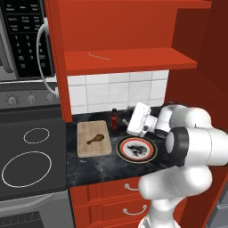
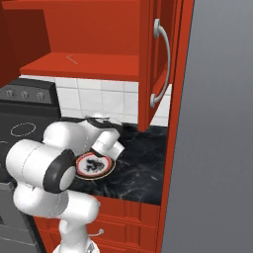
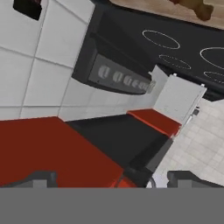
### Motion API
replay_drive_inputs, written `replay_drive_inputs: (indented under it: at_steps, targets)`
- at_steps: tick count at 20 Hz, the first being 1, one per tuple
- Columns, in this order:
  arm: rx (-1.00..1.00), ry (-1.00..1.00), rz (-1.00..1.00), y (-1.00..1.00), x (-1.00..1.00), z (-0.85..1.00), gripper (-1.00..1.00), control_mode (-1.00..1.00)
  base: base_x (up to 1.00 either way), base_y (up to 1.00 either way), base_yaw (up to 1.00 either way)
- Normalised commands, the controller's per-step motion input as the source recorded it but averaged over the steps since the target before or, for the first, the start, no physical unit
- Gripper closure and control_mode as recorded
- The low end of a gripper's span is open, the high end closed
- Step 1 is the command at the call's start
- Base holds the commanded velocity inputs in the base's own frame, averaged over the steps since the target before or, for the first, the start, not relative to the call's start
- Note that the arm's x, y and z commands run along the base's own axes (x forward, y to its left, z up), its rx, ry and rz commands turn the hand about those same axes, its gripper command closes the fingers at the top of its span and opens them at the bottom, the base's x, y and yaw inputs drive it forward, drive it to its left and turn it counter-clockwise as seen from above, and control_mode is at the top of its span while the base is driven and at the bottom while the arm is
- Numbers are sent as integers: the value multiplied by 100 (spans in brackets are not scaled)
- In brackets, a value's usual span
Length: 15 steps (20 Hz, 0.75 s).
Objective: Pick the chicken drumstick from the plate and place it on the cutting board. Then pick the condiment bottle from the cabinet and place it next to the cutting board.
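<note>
The chicken drumstick (image 1: pixel 95 140) lies on the cutting board (image 1: pixel 84 149) at the counter's left end. It also shows at the top edge of the hand view as chicken drumstick (image 3: pixel 192 6) on cutting board (image 3: pixel 144 5). The condiment bottle (image 1: pixel 114 120) stands upright on the counter behind the gap between board and plate (image 1: pixel 136 156). The plate has nothing on it. My gripper (image 1: pixel 128 121) hovers just right of the bottle, above the plate's far rim, open and holding nothing. In the hand view my gripper (image 3: pixel 114 179) has both tips spread wide. The cabinet shelf (image 1: pixel 129 60) is above.
A black stove (image 1: pixel 31 156) adjoins the counter on the left, with a microwave (image 1: pixel 24 35) above it. An open cabinet door (image 2: pixel 158 64) hangs over the counter's right part. A tall grey panel (image 2: pixel 217 148) closes the right side. Red drawers (image 1: pixel 111 196) sit below.
</note>
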Motion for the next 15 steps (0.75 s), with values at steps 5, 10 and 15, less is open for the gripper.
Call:
replay_drive_inputs:
  at_steps: [5, 10, 15]
  targets:
    - [-9, -4, -1, 0, -48, 38, -100, -100, 0, 0, 0]
    - [-19, -11, 0, 0, -58, 34, -100, -100, 0, 0, 0]
    - [-33, -15, -5, 0, -63, 12, -100, -100, 0, 0, 0]
